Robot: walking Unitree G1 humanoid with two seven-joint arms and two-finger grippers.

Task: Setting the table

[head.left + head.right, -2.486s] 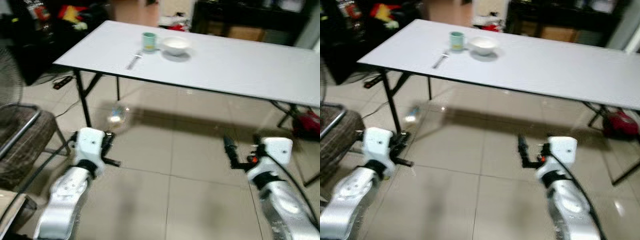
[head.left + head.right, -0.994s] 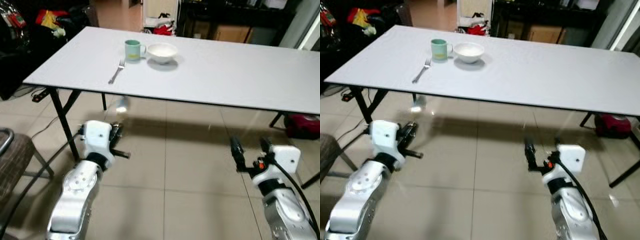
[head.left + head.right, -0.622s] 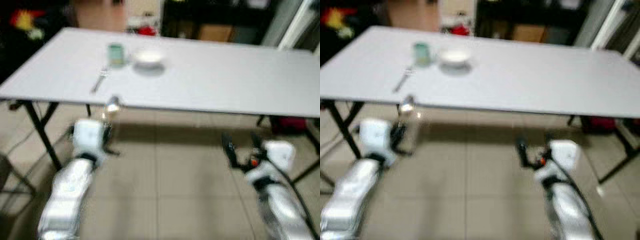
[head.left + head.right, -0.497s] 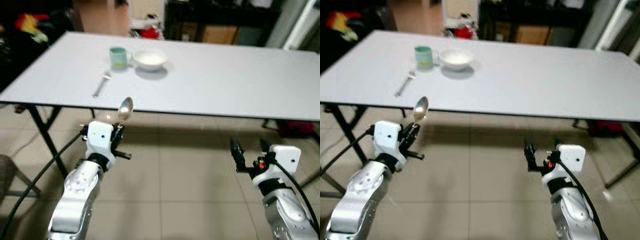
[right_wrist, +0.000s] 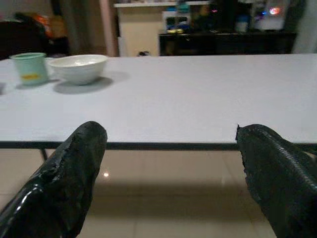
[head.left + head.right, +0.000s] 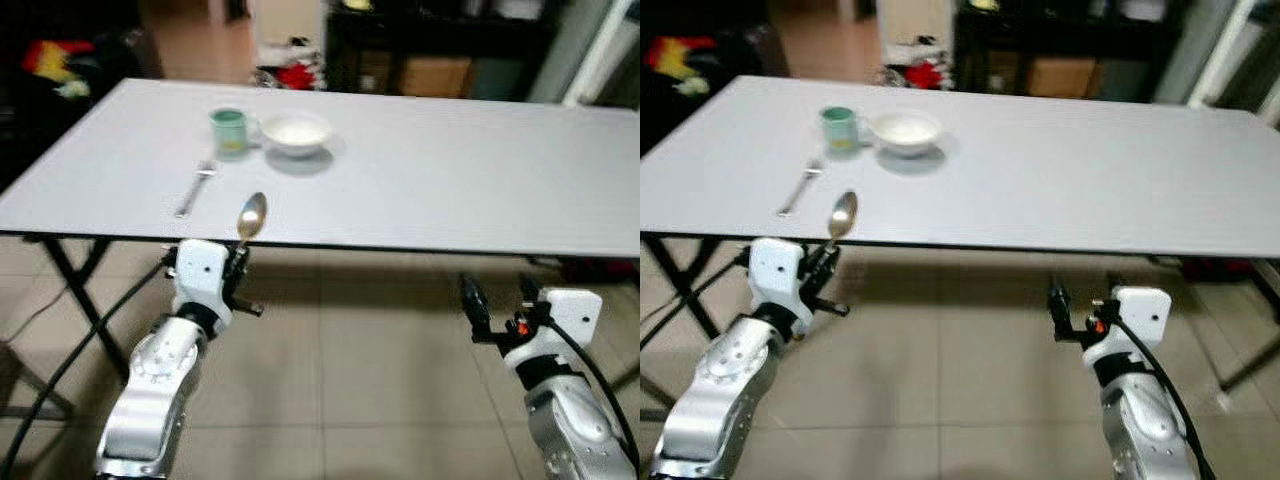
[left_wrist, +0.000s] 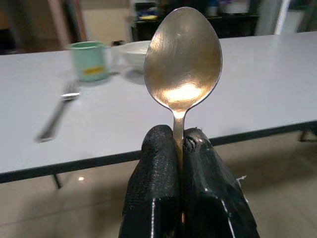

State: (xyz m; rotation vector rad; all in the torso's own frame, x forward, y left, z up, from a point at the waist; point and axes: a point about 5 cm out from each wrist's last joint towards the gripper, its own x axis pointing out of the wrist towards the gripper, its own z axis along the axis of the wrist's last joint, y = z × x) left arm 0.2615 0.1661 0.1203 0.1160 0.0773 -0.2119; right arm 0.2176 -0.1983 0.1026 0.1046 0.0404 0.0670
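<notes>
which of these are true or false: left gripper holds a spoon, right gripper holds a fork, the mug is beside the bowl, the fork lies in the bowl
1. The left gripper is shut on a spoon. True.
2. The right gripper holds a fork. False: its fingers are spread with nothing between them.
3. The green mug stands beside the white bowl on the table. True.
4. The fork lies in the bowl. False: it lies flat on the table, nearer the robot than the mug.

Long white table on beige tiled floor, dark shelving behind
</notes>
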